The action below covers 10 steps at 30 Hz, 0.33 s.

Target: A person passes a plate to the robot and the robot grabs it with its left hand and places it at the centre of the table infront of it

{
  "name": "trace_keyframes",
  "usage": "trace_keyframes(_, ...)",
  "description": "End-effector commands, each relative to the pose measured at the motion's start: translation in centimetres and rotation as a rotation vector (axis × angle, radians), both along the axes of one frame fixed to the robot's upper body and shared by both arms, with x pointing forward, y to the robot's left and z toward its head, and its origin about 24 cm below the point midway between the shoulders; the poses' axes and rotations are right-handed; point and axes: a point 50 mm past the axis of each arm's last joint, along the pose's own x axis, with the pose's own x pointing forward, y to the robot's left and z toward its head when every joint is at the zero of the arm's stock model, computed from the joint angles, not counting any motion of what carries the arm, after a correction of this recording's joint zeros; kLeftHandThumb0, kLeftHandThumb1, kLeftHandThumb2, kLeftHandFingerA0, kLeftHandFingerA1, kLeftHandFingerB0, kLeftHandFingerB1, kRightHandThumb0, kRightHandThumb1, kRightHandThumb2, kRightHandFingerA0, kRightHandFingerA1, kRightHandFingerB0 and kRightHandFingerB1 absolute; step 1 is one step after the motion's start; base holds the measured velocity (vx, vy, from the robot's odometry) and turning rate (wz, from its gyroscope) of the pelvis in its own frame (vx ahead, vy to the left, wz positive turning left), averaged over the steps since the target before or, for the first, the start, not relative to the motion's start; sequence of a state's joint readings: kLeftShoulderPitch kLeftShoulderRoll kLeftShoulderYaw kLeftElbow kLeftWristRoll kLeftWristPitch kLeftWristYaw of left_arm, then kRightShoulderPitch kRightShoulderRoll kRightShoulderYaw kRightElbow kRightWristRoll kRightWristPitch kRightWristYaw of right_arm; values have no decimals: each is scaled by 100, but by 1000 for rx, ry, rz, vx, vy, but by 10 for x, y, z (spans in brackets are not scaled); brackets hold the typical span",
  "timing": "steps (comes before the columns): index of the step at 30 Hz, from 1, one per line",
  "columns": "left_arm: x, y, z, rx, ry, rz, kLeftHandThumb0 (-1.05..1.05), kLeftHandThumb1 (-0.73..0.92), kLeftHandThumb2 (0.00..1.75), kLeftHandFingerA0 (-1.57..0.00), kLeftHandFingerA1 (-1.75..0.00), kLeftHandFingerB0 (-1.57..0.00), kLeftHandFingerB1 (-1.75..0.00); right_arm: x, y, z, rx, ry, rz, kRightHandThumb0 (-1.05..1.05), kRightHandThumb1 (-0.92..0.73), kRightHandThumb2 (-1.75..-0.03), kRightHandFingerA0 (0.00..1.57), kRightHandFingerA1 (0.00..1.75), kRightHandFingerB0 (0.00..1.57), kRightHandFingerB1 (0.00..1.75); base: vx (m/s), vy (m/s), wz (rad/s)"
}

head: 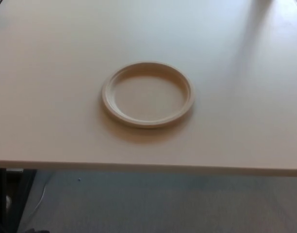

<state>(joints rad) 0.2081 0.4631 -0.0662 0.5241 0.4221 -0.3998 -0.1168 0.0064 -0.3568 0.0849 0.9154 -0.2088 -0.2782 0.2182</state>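
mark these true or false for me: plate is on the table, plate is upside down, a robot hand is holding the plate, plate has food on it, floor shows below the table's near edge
1. The plate lies on the table. True.
2. The plate is upside down. False: it lies right side up, with its raised rim and hollow facing the camera.
3. A robot hand is holding the plate. False: neither hand shows in the head view, and nothing touches the plate.
4. The plate has food on it. False: its hollow is bare.
5. The floor shows below the table's near edge. True: grey floor fills the bottom strip of the picture.
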Motion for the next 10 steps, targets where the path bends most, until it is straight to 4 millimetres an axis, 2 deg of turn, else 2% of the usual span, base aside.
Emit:
trace_keyframes(1,-9,25,-16,123,188,94,-72,89,67,-27,-34,-18,-28,4,-9,4,23,1,-34,-88,-85,-65,20,60,19,49,0,0,0)
trace_keyframes(2,-7,26,-15,116,187,100,-72,89,67,-25,-33,-17,-28,5,-9,5,16,-6,-33,-84,-64,-108,21,61,16,54,0,0,0)
trace_keyframes(4,-7,29,-14,115,200,113,-72,89,67,-24,-34,-17,-28,6,-8,5,26,-10,-42,-84,-63,-108,21,61,16,53,0,0,0)
trace_keyframes(5,-7,29,-14,113,202,115,-72,89,67,-24,-34,-17,-28,6,-7,5,26,-10,-42,-89,-81,-66,21,59,18,46,0,0,0)
trace_keyframes(10,-6,29,-14,99,217,123,-72,89,67,-26,-34,-17,-28,9,-7,6,17,-22,-32,-88,-80,-67,23,59,19,46,0,0,0)
